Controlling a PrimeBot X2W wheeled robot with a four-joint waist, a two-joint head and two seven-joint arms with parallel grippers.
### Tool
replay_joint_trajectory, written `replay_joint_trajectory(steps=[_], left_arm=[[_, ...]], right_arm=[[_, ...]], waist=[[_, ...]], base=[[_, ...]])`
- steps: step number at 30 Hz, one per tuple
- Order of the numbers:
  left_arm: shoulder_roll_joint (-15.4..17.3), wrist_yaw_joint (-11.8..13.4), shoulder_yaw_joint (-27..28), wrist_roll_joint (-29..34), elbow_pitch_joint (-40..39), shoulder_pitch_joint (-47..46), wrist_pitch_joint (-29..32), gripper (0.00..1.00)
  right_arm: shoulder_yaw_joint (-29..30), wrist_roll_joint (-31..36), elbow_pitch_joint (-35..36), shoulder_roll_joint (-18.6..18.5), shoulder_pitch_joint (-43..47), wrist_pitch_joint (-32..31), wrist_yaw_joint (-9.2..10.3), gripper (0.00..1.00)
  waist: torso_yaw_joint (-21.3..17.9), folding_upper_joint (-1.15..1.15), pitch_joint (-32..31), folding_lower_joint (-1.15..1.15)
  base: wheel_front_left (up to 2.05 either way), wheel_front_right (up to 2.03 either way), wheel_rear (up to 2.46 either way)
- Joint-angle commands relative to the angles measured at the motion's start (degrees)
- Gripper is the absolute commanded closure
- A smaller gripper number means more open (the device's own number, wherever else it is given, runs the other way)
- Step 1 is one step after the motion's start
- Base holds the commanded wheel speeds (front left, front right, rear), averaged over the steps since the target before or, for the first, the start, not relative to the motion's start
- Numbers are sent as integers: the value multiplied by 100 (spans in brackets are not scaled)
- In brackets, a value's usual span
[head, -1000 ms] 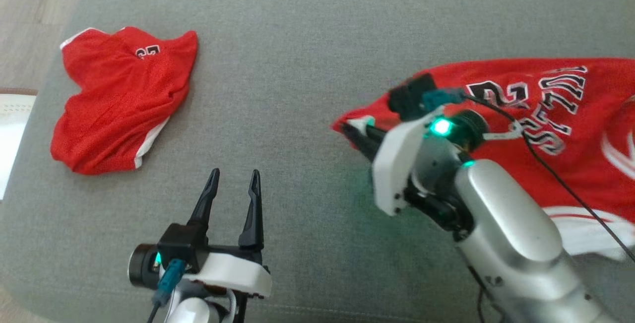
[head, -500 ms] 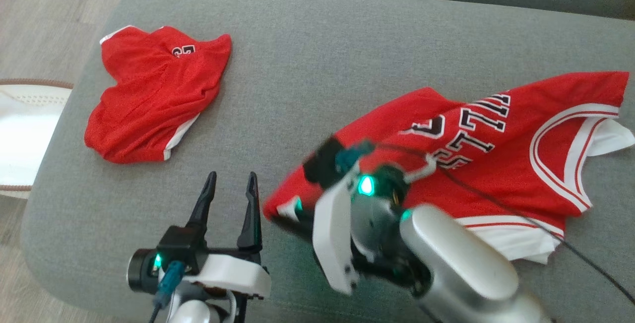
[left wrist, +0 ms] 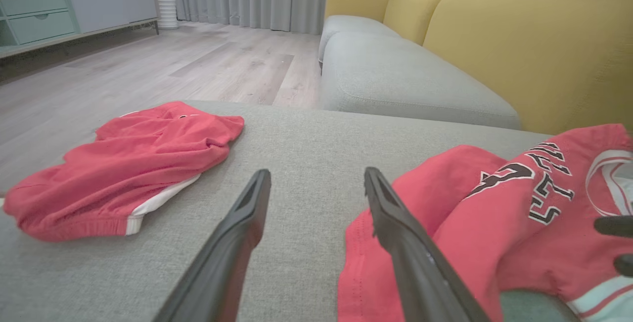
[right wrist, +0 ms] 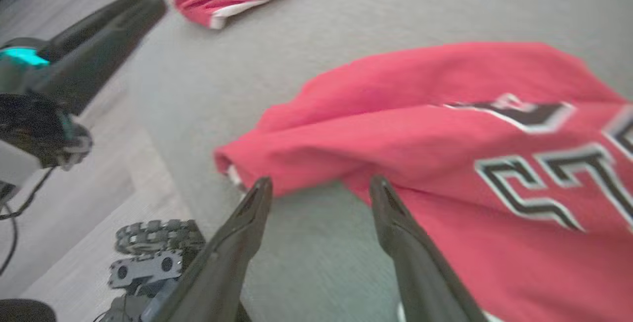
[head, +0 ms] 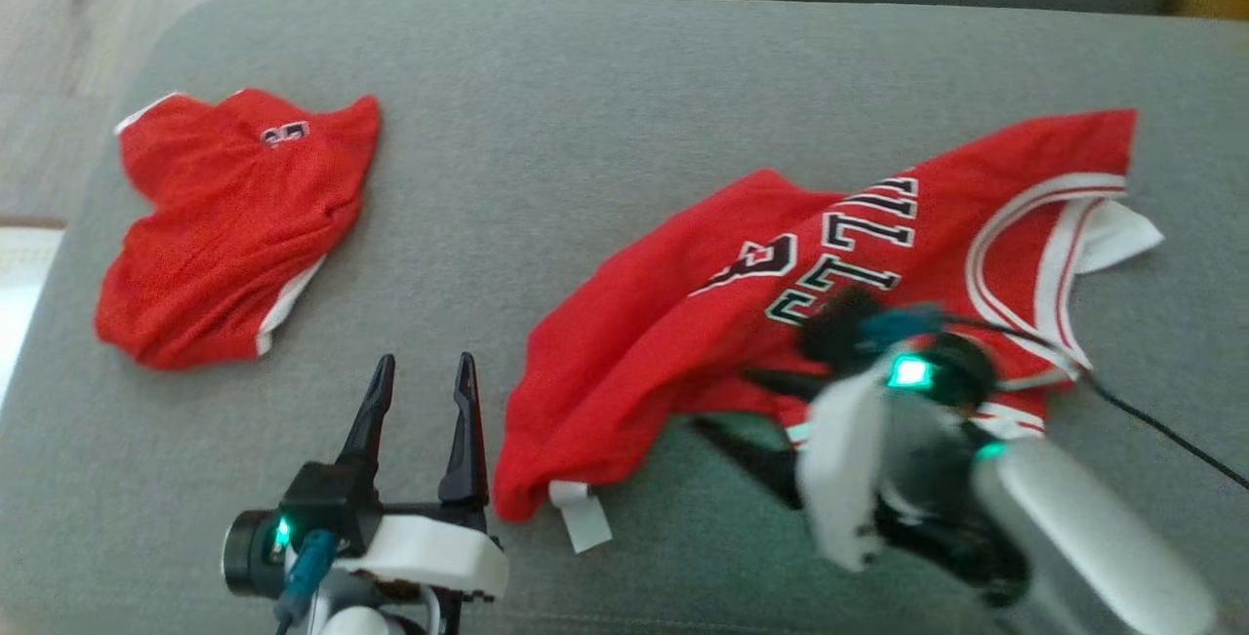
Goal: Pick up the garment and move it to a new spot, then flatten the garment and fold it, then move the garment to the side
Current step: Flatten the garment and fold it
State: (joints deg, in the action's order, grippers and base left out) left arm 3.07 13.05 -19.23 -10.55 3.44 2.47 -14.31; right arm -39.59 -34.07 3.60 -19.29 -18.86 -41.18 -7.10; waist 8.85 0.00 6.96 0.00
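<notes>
Head view: red shorts [head: 234, 225] lie crumpled at the left end of the grey cushion [head: 585, 79]. Left gripper [head: 424, 362] sits over the cushion's near edge, left of centre, jaws parted, nothing between them. Red jersey [head: 683, 342], the garment, lies rumpled across the cushion's right half, lettering up, white tag [head: 581, 518] poking out toward the cushion's front edge. Right gripper [right wrist: 320, 183] is over the cushion's near-right part, jaws spread wide and empty, tips at the jersey's near hem; contact unclear, blurred.
</notes>
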Motion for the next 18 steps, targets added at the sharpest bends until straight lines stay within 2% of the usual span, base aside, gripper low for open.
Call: replay_joint_trajectory(steps=[1, 5, 9, 14, 18], left_arm=[[-19, -16, 240, 59, -235, -94, -69, 0], [-19, -67, 262, 92, -260, -139, -69, 0], [-19, -81, 235, 94, -264, -191, -69, 0], [-19, -90, 196, 91, -269, -239, -69, 0], [-19, -100, 195, 93, -258, -280, -69, 0]], right_arm=[[218, 73, 224, -52, 183, 57, -39, 0], [1288, 552, 136, -308, 561, 110, -39, 0], [2291, 975, -206, -295, 850, 100, -39, 0], [3038, 1193, -707, -67, 1111, -7, -39, 0], [3356, 1244, -1095, 262, 1053, -80, -39, 0]], waist=[[-144, 0, 5, 0], [-285, 0, 80, 0], [-317, 0, 159, 0], [-282, 0, 275, 0], [-253, 0, 357, 0]], base=[[0, 0, 0], [0, 0, 0], [0, 0, 0], [0, 0, 0], [0, 0, 0]])
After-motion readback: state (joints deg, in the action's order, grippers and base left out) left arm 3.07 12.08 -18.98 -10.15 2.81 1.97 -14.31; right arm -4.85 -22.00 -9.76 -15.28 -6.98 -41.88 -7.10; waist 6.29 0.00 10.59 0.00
